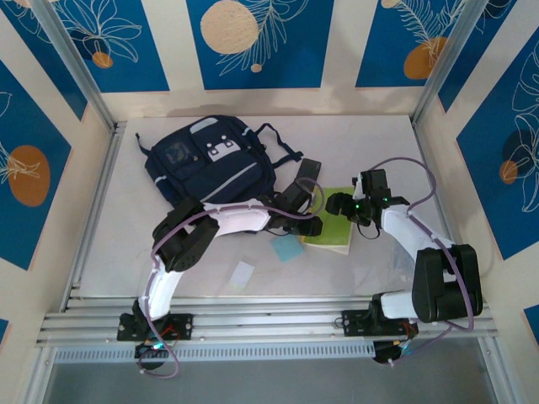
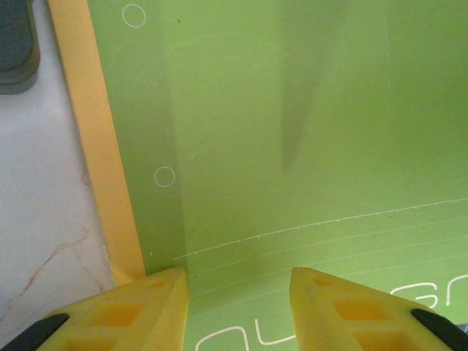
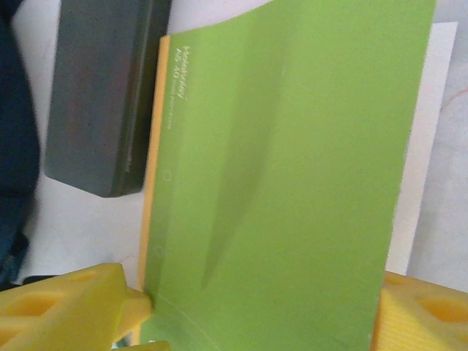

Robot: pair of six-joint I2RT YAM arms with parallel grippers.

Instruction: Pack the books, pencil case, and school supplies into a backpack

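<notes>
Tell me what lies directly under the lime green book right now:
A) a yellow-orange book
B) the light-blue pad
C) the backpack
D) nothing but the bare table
D: the yellow-orange strip along one side of the lime green book in both wrist views is its own spine, and the black pencil case lies beside the book on the table.

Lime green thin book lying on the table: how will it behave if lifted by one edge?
Probably floppy and light: the lime green book looks very thin, its top edge seemingly bowed. Its smooth cover may well slide on the table beneath.
</notes>
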